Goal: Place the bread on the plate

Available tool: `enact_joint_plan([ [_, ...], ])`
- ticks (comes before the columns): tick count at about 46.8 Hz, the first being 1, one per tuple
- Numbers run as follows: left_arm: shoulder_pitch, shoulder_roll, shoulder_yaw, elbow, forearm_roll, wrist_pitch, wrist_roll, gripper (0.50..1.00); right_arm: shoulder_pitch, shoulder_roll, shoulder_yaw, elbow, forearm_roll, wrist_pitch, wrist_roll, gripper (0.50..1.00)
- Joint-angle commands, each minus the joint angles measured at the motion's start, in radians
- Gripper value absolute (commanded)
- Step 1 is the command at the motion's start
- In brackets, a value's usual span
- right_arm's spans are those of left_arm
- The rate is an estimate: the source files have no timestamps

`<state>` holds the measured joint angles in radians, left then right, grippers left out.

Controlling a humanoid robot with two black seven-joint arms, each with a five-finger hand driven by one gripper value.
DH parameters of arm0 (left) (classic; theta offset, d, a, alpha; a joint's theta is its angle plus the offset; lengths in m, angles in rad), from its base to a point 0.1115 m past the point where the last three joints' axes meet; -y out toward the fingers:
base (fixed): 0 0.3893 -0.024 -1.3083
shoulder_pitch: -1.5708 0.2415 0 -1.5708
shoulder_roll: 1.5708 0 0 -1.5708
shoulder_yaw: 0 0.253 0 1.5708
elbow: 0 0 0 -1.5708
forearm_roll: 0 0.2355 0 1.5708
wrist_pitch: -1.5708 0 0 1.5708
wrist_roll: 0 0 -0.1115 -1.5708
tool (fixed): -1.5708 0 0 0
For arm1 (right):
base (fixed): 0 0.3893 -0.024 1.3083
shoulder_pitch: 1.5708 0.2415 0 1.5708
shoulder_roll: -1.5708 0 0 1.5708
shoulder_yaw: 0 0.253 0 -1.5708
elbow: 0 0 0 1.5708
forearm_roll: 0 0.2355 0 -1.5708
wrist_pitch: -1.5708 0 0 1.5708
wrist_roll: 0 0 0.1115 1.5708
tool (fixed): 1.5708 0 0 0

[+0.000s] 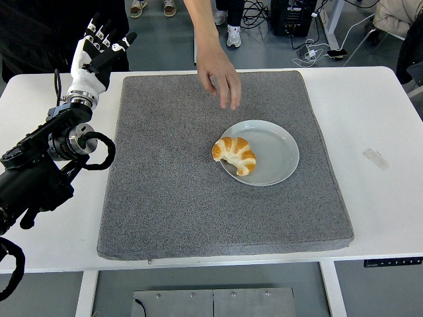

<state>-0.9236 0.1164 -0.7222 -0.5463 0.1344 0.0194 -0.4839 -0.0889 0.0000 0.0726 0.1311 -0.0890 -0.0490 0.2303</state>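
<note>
Bread: a golden croissant lying on the left part of the plate, its left end reaching over the rim toward the mat.
Plate: pale grey, round, set on the mat right of centre; its right half is bare.
Mat: grey and rough, covering the middle of the surface.
Surface: white, showing on both sides of the mat, with a small pale strip lying on the right side.
Left hand: white and black, raised at the far left corner, off the mat's edge; fingers spread apart and holding nothing, well away from the bread.
Left arm: black, coming in from the left edge over the bare surface beside the mat.
Person's hand: reaching down from the top over the far part of the mat, fingers pointing down, just beyond the plate and not touching it.
</note>
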Motion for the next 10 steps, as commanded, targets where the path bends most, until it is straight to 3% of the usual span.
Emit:
enact_joint_plan([
  [1,-0.006,-0.023,0.0,0.038,-0.019,-0.018,0.001,0.971,0.0,0.0,0.003,0.005,0.0,0.0,0.0,1.0],
  [10,-0.007,-0.047,-0.002,0.081,-0.027,-0.068,0.007,0.971,0.003,0.0,0.004,0.007,0.0,0.0,0.0,1.0],
])
